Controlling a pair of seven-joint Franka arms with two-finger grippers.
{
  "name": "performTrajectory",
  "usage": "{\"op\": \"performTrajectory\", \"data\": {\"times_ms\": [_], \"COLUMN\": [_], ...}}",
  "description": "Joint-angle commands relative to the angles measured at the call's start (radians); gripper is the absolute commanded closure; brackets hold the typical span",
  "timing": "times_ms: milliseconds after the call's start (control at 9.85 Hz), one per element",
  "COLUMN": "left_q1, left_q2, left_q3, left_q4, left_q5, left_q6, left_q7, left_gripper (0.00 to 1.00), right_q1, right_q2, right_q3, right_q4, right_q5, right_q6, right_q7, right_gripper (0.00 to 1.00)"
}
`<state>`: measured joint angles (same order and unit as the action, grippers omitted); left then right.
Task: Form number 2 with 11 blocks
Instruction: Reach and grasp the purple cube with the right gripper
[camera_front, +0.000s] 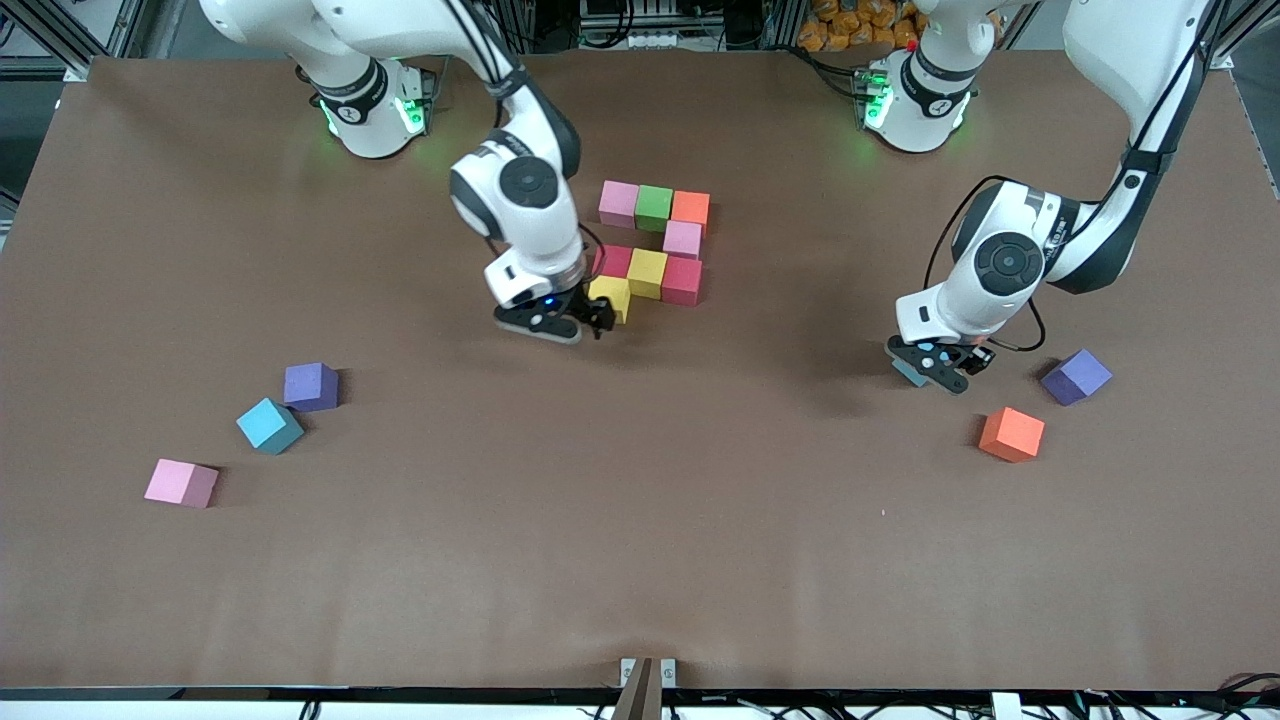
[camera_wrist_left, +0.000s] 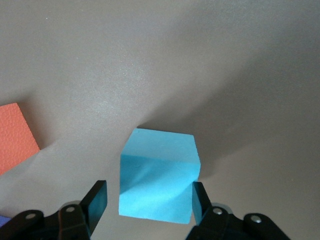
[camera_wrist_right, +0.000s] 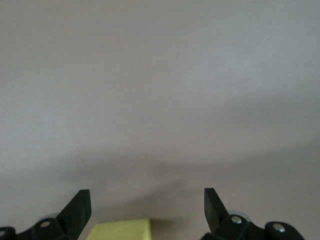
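Brown matte tabletop (camera_front: 640, 560) is bearing the half-built multicoloured foam-cube number 2 (camera_front: 655, 245). Right gripper (camera_front: 565, 318), jaws spread wide, is hovering over a just-placed yellow foam cube (camera_front: 611, 296), while left gripper (camera_front: 935, 365) is bracketing a sky-blue foam cube (camera_wrist_left: 159, 175), probably for the next row; whether it is clamping yet, I cannot tell.

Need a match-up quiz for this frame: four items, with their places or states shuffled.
Items:
1. green foam cube
2. loose pink foam cube
3. right gripper
4. left gripper

Places or states:
a. over a sky-blue foam cube, beside the loose orange foam cube
b. jaws open, at a yellow foam cube
c. between a row pink cube and a row orange cube, farthest from the front camera
d. right arm's end of the table, nearest the front camera

Pairs: 1-c, 2-d, 3-b, 4-a
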<state>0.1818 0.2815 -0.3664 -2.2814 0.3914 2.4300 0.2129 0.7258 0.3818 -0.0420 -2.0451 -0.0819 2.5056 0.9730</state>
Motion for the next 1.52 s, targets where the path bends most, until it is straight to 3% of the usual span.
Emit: {"op": "performTrajectory", "data": {"times_ms": [0, 406, 812, 1015, 1218, 1421], "left_q1": [0.002, 0.002, 0.002, 0.001, 0.001, 0.001], "left_q2": [-0.025, -0.044, -0.036, -0.035, -0.031, -0.022], "left_q3": [-0.005, -0.005, -0.005, -0.005, -0.005, -0.005], "left_q4": [-0.021, -0.023, -0.029, -0.029, -0.030, -0.029], "left_q5": [0.011, 0.011, 0.011, 0.011, 0.009, 0.009], "left_q6": [0.004, -0.002, -0.002, -0.002, 0.000, 0.000], "left_q7": [-0.006, 0.005, 0.002, 0.000, -0.004, -0.006], "left_gripper": [0.23, 0.23, 0.23, 0.23, 0.23, 0.23], "right_q1": [-0.103, -0.290, -0.472, -0.583, -0.664, -0.722], "right_q2": [-0.075, -0.141, -0.208, -0.204, -0.183, -0.135], "right_q3": [0.013, 0.011, 0.010, 0.011, 0.008, 0.008], "right_q4": [-0.015, -0.026, -0.098, -0.102, -0.102, -0.102], "right_q5": [0.016, 0.016, 0.018, 0.019, 0.095, 0.110], "right_q6": [-0.088, -0.172, -0.198, -0.195, -0.189, -0.160], "right_q7": [-0.239, -0.661, -0.934, -1.118, -1.300, -1.373], "right_gripper": [0.00, 0.00, 0.00, 0.00, 0.00, 0.00]}}
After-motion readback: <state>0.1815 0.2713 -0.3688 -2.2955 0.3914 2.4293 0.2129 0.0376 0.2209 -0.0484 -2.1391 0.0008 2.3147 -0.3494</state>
